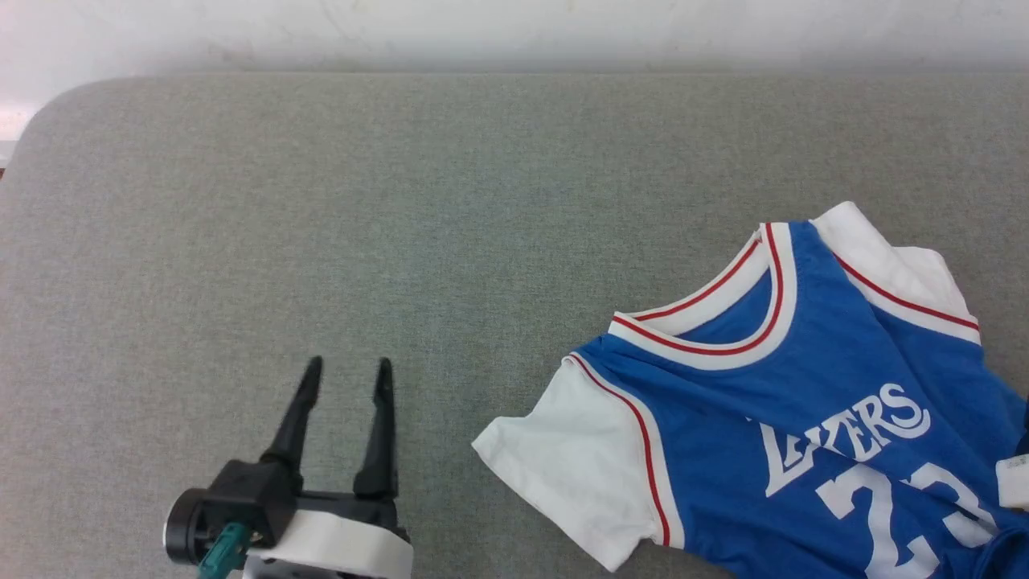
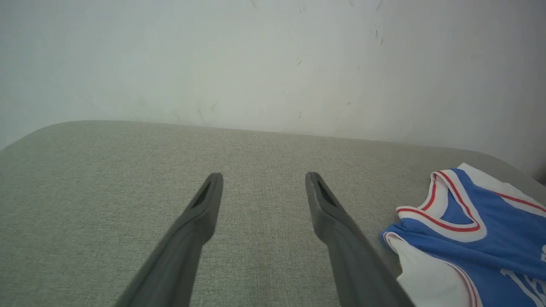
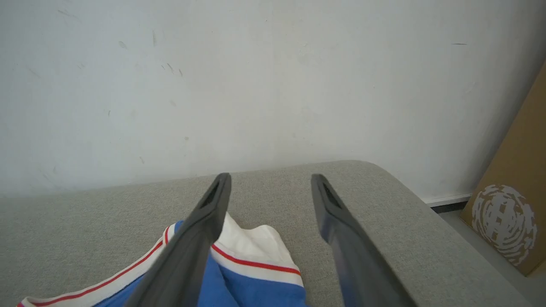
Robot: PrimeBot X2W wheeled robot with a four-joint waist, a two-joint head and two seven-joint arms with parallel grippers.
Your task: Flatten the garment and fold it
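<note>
The garment [image 1: 804, 386] is a bright blue jersey T-shirt with white sleeves, red-striped white collar and white lettering. It lies front up and rumpled at the right of the grey padded table [image 1: 402, 201]. My left gripper [image 1: 347, 378] stands open over bare table, well to the left of the near white sleeve, with nothing between its fingers. In the left wrist view the left gripper [image 2: 264, 183] is open and the garment [image 2: 469, 230] lies to its right. My right gripper [image 3: 271, 183] is open above the garment [image 3: 256, 264], at its right side, nearer than its far white sleeve, holding nothing.
A pale wall [image 1: 514, 32] runs along the table's far edge. In the right wrist view a brown cardboard box [image 3: 516, 204] stands on the floor beyond the table's rounded right corner. The table's left and middle are bare grey fabric.
</note>
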